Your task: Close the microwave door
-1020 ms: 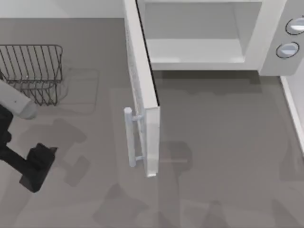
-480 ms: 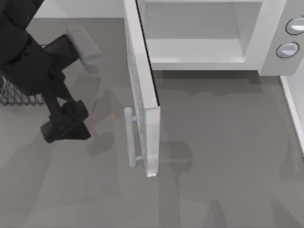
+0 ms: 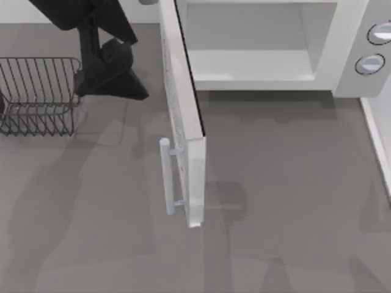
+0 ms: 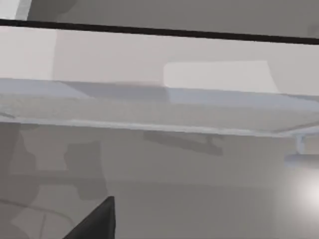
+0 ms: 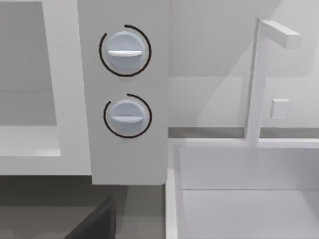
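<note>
The microwave (image 3: 342, 67) stands at the back of the table, its pale cavity (image 3: 250, 43) exposed. The microwave door (image 3: 183, 116) juts out toward the front, edge-on from above, with its silver bar handle (image 3: 165, 177) on the left face. My left gripper (image 3: 113, 84) hovers at the back left, a short way left of the door's outer face near the hinge end. From the left wrist the door (image 4: 149, 107) runs across as a broad pale panel. In the right wrist view a dark tip of my right gripper (image 5: 94, 224) sits below the two knobs (image 5: 124, 51).
A dark wire rack (image 3: 36, 91) sits at the left, just left of my left gripper. The grey tabletop (image 3: 287, 183) stretches in front of the microwave. A white tray-like structure (image 5: 249, 189) lies beside the microwave's knob panel.
My left arm has swung from the table's front left toward the back, passing the wire rack, and now hangs close to the door's outer face. The door has not moved.
</note>
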Robot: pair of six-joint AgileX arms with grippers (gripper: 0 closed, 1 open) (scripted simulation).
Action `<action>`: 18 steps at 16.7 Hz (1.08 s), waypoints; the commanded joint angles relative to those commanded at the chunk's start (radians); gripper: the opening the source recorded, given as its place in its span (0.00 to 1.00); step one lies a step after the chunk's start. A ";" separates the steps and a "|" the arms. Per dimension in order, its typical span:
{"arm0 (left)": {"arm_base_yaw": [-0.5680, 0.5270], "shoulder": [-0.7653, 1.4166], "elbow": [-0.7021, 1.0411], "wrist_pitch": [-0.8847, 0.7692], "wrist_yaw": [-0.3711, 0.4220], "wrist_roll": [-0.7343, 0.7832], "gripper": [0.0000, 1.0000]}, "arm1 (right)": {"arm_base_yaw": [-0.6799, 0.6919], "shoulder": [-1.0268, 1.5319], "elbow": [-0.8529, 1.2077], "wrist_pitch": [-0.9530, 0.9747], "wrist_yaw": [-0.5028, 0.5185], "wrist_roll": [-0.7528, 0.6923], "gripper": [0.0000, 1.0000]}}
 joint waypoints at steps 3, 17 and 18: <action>0.000 0.015 0.055 -0.007 0.013 0.022 1.00 | 0.000 0.000 0.000 0.000 0.000 0.000 1.00; -0.069 0.005 -0.175 0.243 -0.008 -0.051 1.00 | 0.000 0.000 0.000 0.000 0.000 0.000 1.00; -0.078 0.005 -0.204 0.277 -0.011 -0.060 1.00 | 0.000 0.000 0.000 0.000 0.000 0.000 1.00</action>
